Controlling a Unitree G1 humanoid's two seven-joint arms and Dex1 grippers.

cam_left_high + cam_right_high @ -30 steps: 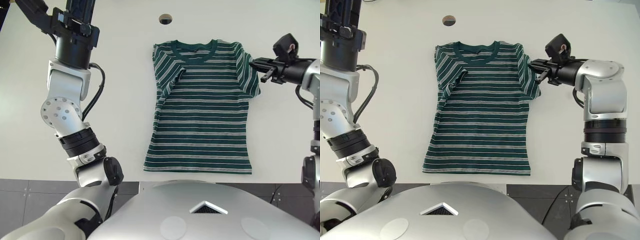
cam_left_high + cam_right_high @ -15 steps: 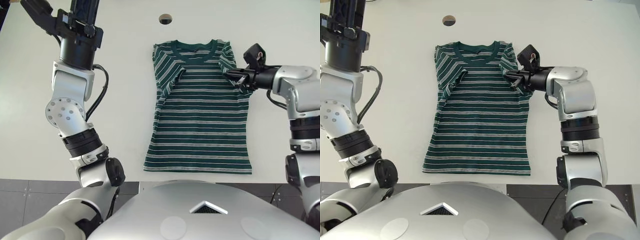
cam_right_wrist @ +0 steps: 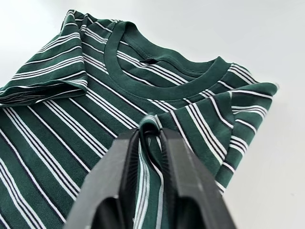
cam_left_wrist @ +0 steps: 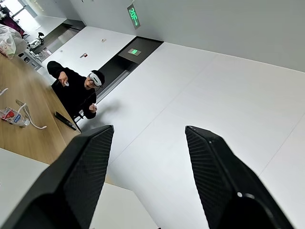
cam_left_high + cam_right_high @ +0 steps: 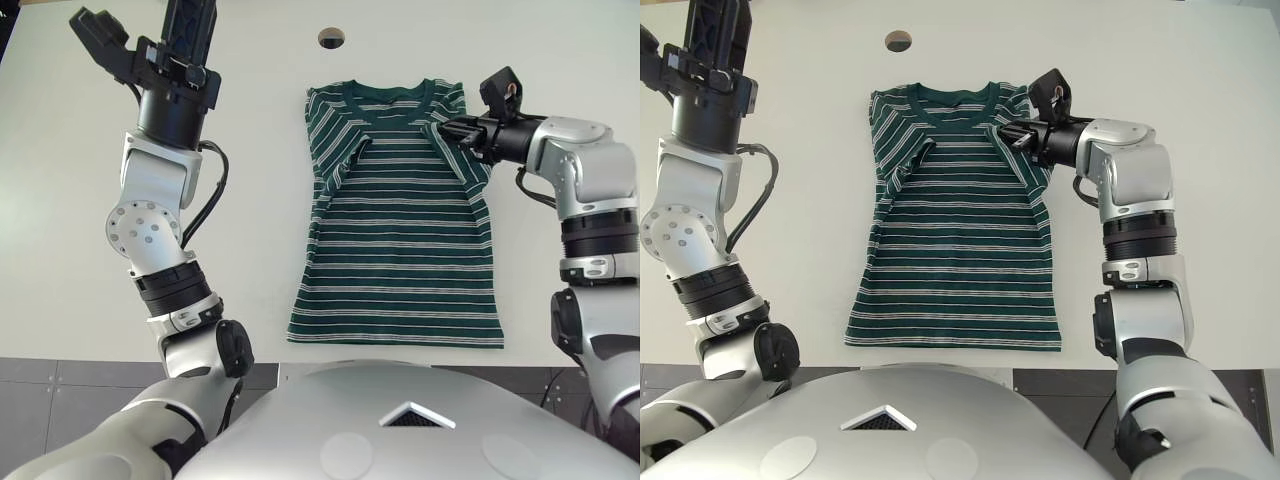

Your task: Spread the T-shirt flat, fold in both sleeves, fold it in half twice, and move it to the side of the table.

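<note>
Right end effector (image 5: 446, 128), clenched on right sleeve (image 5: 470, 165), has dragged it inward over T-shirt (image 5: 395, 240) chest. Second sleeve fold nearly complete. Left end effector (image 4: 148, 130) released, raised.

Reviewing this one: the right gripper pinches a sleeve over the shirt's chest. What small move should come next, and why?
Probably open the right gripper and let the sleeve drop. The pinched sleeve already lies turned inward over the chest of the T-shirt, and the other sleeve lies folded in, so releasing would likely finish the sleeve folds.
</note>
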